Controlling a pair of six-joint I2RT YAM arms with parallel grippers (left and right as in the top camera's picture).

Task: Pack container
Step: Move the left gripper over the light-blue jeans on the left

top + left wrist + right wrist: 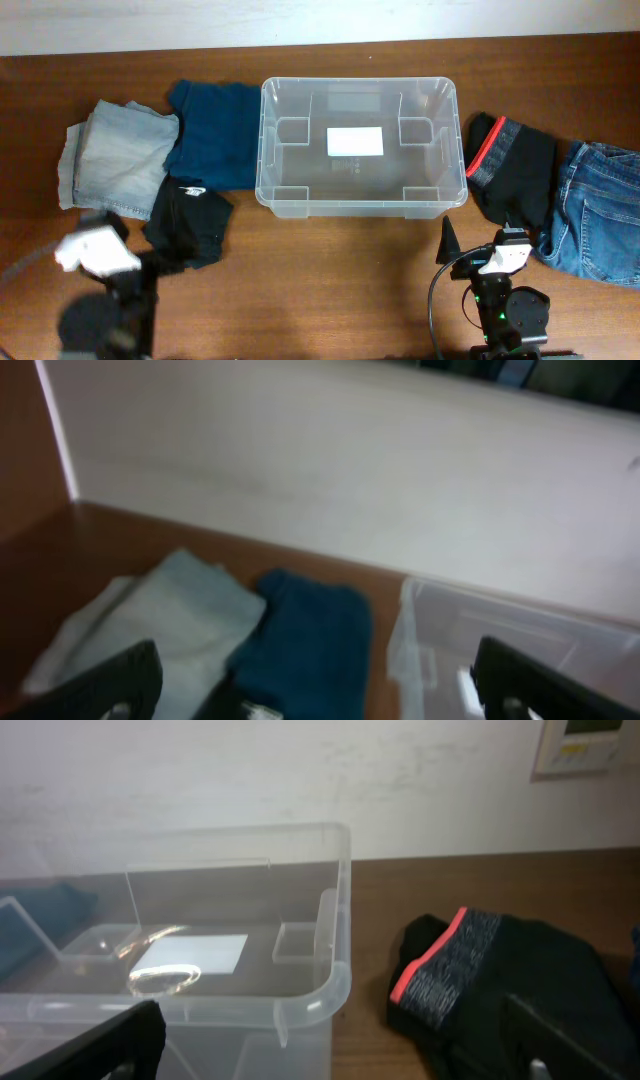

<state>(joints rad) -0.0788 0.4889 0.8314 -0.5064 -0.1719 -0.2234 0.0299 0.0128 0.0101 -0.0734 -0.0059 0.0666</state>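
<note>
Overhead view: the left gripper (320, 695) is at the near left of the table (330, 290), beside a black garment (190, 220). It is blurred in this view. The left wrist view shows its fingers (115, 680) spread fully apart at the two lower corners of the frame. They grip nothing and touch nothing.

The right gripper (480, 245) is at the near right of the table, clear of the container (262, 140). The right wrist view shows its fingers (100, 1045) spread equally wide. They also grip nothing and touch nothing.

The container stands at the centre of the table, towards the far edge. Its open top faces up. Its long axis runs left to right, parallel to the far table edge. A white label (355, 141) lies on its bottom, with its own long side on the same axis.

Left of the container:
- a dark blue garment (215, 135), just beside the container's left wall;
- a pale grey-blue garment (115, 160), further left.

Right of the container:
- a black garment with a red band (515, 165), just beside the right wall;
- blue jeans (600, 215), at the table's right end.
</note>
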